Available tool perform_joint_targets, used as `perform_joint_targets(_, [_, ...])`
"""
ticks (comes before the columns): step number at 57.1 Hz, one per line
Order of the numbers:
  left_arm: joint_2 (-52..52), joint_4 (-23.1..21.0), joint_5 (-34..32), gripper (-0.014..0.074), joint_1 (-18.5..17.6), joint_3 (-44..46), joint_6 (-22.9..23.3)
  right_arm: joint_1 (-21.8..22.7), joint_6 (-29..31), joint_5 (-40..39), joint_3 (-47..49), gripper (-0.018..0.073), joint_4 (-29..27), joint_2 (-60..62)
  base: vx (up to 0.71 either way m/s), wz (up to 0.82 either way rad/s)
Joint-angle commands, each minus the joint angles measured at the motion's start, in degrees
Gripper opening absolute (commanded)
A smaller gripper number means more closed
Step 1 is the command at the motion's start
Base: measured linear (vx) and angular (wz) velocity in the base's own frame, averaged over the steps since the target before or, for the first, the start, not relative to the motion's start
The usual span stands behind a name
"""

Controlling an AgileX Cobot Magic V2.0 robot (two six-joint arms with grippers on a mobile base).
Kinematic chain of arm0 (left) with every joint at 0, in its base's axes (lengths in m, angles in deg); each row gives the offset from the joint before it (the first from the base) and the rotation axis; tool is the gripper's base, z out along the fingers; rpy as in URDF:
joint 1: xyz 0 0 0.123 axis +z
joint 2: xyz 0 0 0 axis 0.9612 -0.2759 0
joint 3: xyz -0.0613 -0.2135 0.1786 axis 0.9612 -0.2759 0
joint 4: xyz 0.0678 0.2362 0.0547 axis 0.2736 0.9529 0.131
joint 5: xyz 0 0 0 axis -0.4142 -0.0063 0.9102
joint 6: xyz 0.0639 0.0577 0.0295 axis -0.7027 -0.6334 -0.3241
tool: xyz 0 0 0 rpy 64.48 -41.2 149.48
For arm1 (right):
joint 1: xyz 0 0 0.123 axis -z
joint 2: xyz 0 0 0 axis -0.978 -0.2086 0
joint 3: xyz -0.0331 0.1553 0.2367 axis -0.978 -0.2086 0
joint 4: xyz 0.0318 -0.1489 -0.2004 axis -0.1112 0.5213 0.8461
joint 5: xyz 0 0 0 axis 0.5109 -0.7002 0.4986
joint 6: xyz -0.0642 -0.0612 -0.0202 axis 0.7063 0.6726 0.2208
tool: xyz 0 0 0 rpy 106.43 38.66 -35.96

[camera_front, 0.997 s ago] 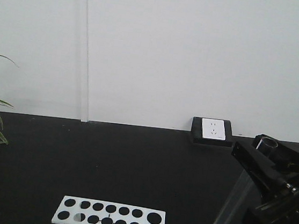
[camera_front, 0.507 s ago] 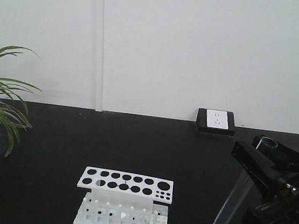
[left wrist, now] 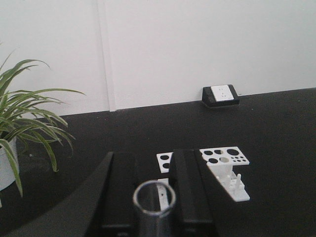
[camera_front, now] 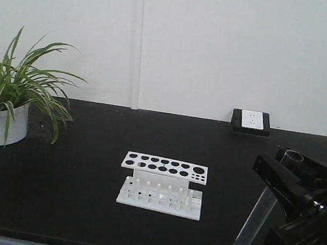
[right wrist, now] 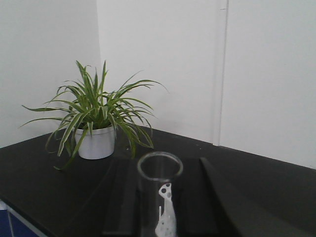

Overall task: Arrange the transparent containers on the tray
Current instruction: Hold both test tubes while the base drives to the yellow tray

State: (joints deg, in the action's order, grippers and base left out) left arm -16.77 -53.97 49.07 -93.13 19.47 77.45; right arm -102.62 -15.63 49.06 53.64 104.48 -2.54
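**Front-facing view: both tubes aloft, no tray in sight**

We judge the task barely begun. The right pincer is closed on a test tube, which hangs tilted over the near right of the desk, rim up and round end low. In the left wrist view, the left pincer grips a second test tube just below its rim. No tray shows in any view, so nothing is laid down yet — both tubes are left to place.

The white rack stands mid-desk, well apart from both tubes. A potted plant fills the far left and a wall socket sits far right. Between them we see broad open desk — though its near edge runs close under the right tube.
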Motion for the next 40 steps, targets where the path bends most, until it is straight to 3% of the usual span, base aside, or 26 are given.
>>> perform_joint_targets(1, [0.5, -0.2, -4.8, -0.0006, -0.3, 1.9, 0.3, 0.1, 0.2, -3.7, 1.8, -0.0013, -0.5, 0.7, -0.29, 0.15])
perform_joint_targets(22, [0.5, -0.2, -4.8, -0.0006, -0.3, 1.9, 0.3, 0.1, 0.2, -3.7, 1.8, -0.0011, -0.5, 0.7, -0.31, 0.21])
perform_joint_targets(40, [0.5, -0.2, -4.8, -0.0006, -0.3, 1.9, 0.3, 0.1, 0.2, -3.7, 1.8, -0.0011, -0.5, 0.7, -0.32, 0.45])
